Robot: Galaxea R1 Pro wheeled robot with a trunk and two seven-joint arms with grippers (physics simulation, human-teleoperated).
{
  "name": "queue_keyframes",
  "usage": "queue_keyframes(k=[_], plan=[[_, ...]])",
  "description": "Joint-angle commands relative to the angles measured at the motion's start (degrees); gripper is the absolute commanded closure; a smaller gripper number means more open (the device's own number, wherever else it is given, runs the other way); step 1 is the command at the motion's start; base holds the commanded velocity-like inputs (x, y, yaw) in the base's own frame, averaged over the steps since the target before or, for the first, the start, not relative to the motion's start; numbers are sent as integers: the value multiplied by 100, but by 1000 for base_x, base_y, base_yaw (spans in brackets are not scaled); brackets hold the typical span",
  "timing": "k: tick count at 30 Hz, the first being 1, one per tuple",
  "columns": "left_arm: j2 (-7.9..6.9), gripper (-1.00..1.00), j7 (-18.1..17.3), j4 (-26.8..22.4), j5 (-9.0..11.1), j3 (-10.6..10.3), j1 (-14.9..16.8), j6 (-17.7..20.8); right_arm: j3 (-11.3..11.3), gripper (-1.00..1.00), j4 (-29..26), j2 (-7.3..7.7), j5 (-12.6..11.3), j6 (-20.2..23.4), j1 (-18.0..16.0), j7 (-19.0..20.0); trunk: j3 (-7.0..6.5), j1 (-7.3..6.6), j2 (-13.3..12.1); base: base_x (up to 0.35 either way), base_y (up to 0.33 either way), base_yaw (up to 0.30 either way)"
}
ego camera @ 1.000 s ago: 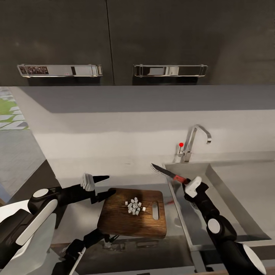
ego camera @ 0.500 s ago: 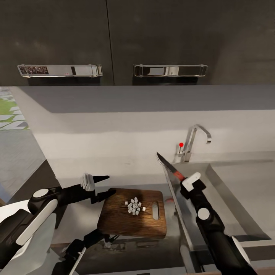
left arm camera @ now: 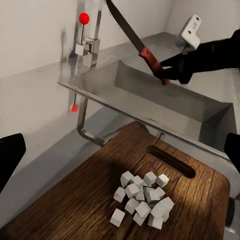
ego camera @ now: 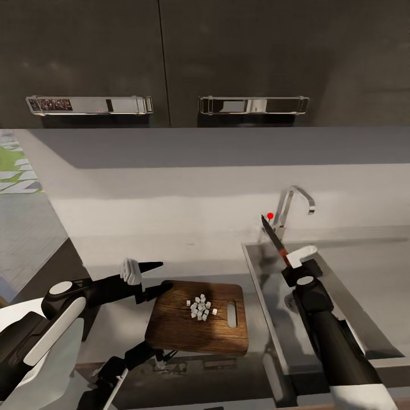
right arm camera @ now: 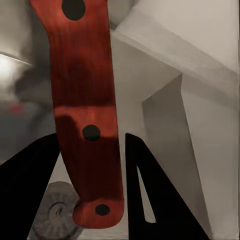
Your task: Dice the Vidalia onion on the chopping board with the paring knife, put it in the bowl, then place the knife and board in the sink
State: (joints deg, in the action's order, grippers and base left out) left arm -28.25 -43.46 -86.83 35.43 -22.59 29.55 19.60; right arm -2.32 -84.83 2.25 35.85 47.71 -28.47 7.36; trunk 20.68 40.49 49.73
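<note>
From the head camera the right pincer [ego camera: 295,265] hangs over the sink [ego camera: 341,296], clenched on the red handle of the paring knife [ego camera: 274,240], whose dark blade slants up toward the chrome tap [ego camera: 290,210] with its red dot. The right wrist camera adds what the head view is too far off to show: the handle [right arm camera: 87,115] with three dark rivets lies between the two black fingers [right arm camera: 150,195], and a round drain [right arm camera: 57,215] sits on the steel floor of the basin below. The left wrist camera gives the closest look at the diced onion [left arm camera: 142,197], a cluster of small white cubes resting on the chopping board [left arm camera: 90,200] just beside its slot handle hole, with the knife [left arm camera: 132,40] and the gripping arm over the basin beyond. In the head view the left pincer [ego camera: 158,276] hovers at the board's far left corner, fingers apart and grasping nothing; the board [ego camera: 176,324] lies on the grey desk [ego camera: 108,267] near its front edge, close beside the sink's left rim. The sink's right part is cut off by the picture edge. Dark wall cabinets with chrome handles [ego camera: 253,105] hang above a pale back wall.
</note>
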Motion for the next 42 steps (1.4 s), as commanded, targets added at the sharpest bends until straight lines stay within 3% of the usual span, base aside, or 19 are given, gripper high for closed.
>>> queue_keyframes(k=[1, 12, 18, 26, 42], plan=[[-5, -100, 4, -1, 60, -9, 7, 53, 34, 100, -7, 4, 33, 91, -26, 51, 7, 1, 6, 0, 0, 0], [-5, -100, -4, -1, 60, -9, 7, 53, 300, 100, -3, 4, -211, 923, -130, 87, 7, 1, 6, 0, 0, 0], [-5, -100, -4, -1, 60, -9, 7, 53, 773, 100, 12, 5, -220, 1076, -132, 537, 7, 1, 6, 0, 0, 0], [-5, -100, -4, -1, 60, -9, 7, 53, 848, 100, 242, 4, -219, 1127, -133, 615, 7, 1, 6, 0, 0, 0], [-19, -100, -13, -12, 60, 0, 7, 54, 873, 100, 1465, 5, -219, 1122, -165, 626, 7, 1, 6, 0, 0, 0]])
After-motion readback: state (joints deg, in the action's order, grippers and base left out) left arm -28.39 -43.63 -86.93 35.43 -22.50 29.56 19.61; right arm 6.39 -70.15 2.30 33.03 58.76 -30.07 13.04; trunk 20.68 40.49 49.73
